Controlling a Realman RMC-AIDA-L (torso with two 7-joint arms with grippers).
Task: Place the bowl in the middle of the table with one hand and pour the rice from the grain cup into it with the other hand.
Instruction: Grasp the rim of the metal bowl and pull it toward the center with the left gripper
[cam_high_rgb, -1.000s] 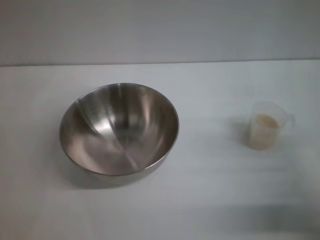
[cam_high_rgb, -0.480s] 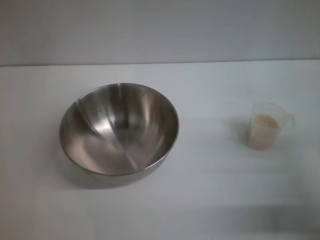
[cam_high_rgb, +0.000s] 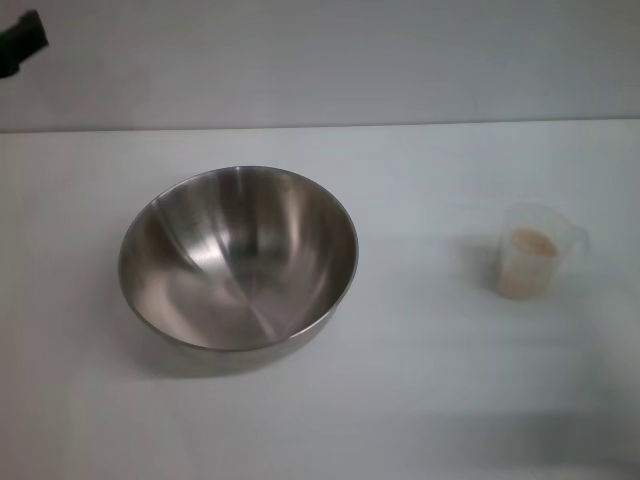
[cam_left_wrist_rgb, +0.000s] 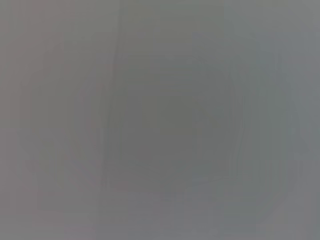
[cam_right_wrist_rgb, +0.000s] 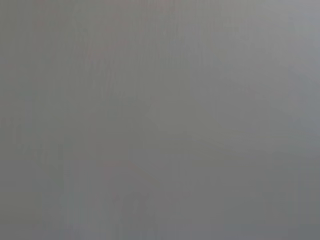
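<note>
The bowl (cam_high_rgb: 238, 258) sat on the table (cam_high_rgb: 420, 400) a little to the left of middle, standing level so that its polished inside faced upward. It looked stiff and fairly light for its width, but slick all over; I judged the thin rim the only sensible place to pinch it, since the rounded wall would slide out of any grip. Well apart from it, toward the right, stood the cup (cam_high_rgb: 530, 260), upright, with its handle toward the right and the rice (cam_high_rgb: 533, 243) filling it close to the top. The cup seemed light, thin-walled and easy to squash or knock over, so a gentle hold around its body, below the lip, struck me as safest, and any tilt on the way would likely spill grains. The table was plain, white and flat, with a pale wall behind it. A dark piece of the left claw (cam_high_rgb: 22, 42) showed only at the far upper left corner, high above the table; I could not tell how its fingers stood. The right claw was nowhere to be seen, and both wrist views showed only blank grey.
</note>
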